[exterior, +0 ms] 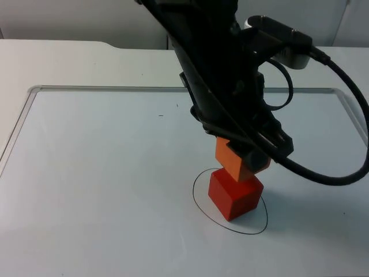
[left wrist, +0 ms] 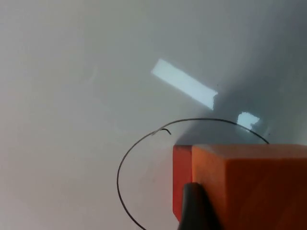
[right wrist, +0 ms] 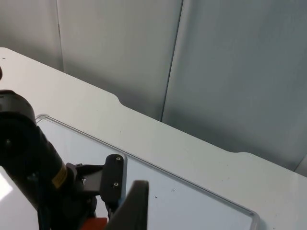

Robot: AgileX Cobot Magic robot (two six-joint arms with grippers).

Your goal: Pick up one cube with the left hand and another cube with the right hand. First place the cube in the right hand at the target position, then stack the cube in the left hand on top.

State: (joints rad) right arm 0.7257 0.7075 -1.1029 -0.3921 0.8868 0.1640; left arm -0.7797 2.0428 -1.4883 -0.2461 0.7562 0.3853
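Two cubes: we see the left gripper (exterior: 249,157) clamping the orange cube (exterior: 236,161) atop the red cube (exterior: 235,197), circle (exterior: 199,199) beneath; the right gripper's grip we cannot tell.

1. The left arm reaches from the upper left down over the middle of the worktop.
2. The left gripper (exterior: 249,157) points downward, its jaws clamped on the orange cube (exterior: 237,161).
3. The right arm waits, raised.
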